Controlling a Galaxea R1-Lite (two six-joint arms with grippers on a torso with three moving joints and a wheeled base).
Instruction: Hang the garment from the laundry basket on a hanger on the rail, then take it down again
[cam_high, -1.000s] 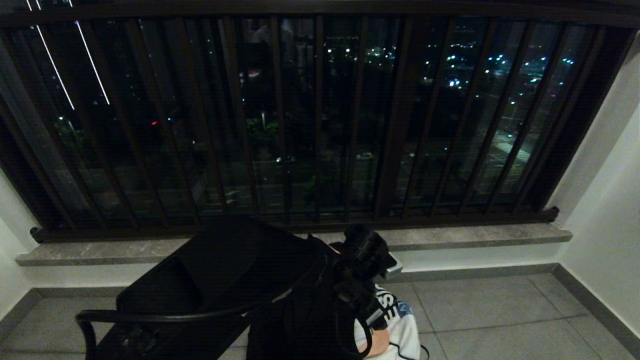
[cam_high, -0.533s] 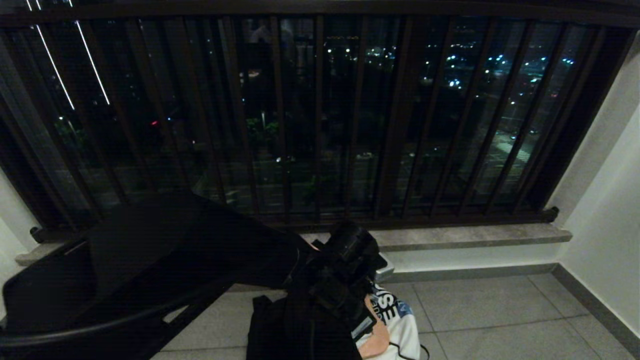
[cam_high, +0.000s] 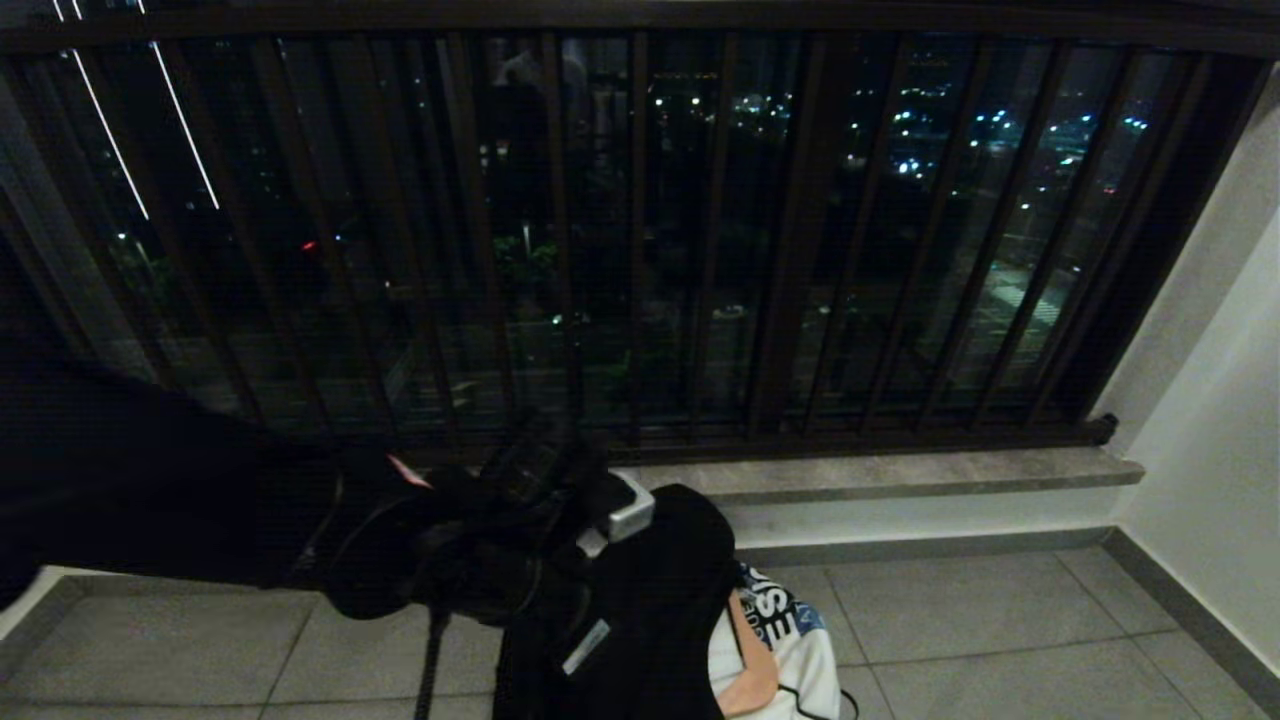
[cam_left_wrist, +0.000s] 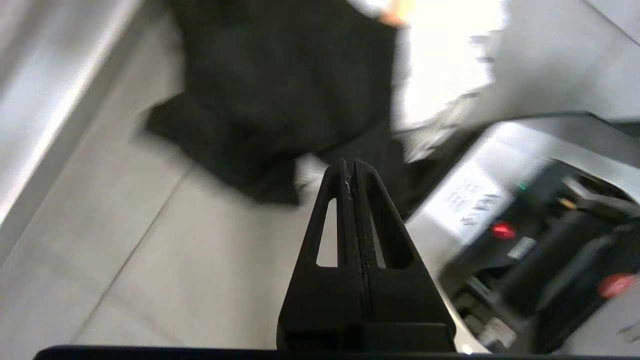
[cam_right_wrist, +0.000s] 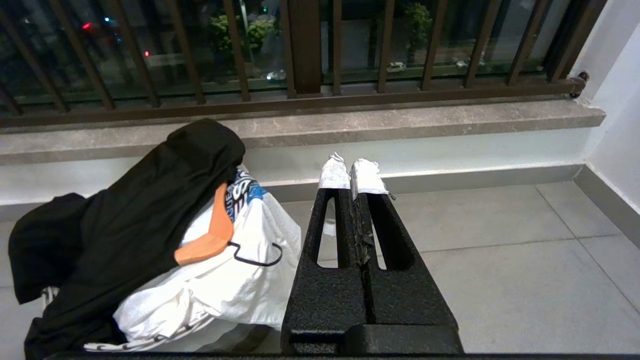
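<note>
A black garment (cam_high: 650, 590) lies draped over a heap of clothes on the floor under the window, with a white garment with an orange hanger (cam_high: 780, 660) below it. The heap hides the laundry basket. My left arm (cam_high: 450, 540) reaches in from the left, just left of the heap. The left gripper (cam_left_wrist: 352, 167) is shut with nothing between its fingers, a little off the black garment (cam_left_wrist: 280, 75). My right gripper (cam_right_wrist: 352, 175) is shut and empty, right of the black garment (cam_right_wrist: 140, 215) and the white garment (cam_right_wrist: 225, 285). The rail is out of view.
Dark brown window-guard bars (cam_high: 640, 240) run across the back above a grey stone sill (cam_high: 900, 470). A white wall (cam_high: 1220, 420) closes the right side. Grey floor tiles (cam_high: 1000, 620) spread right of the heap. My own base (cam_left_wrist: 540, 235) shows in the left wrist view.
My left arm has swung away to the left and off the heap. The black garment, partly covered by the arm before, now shows on top of the heap.
</note>
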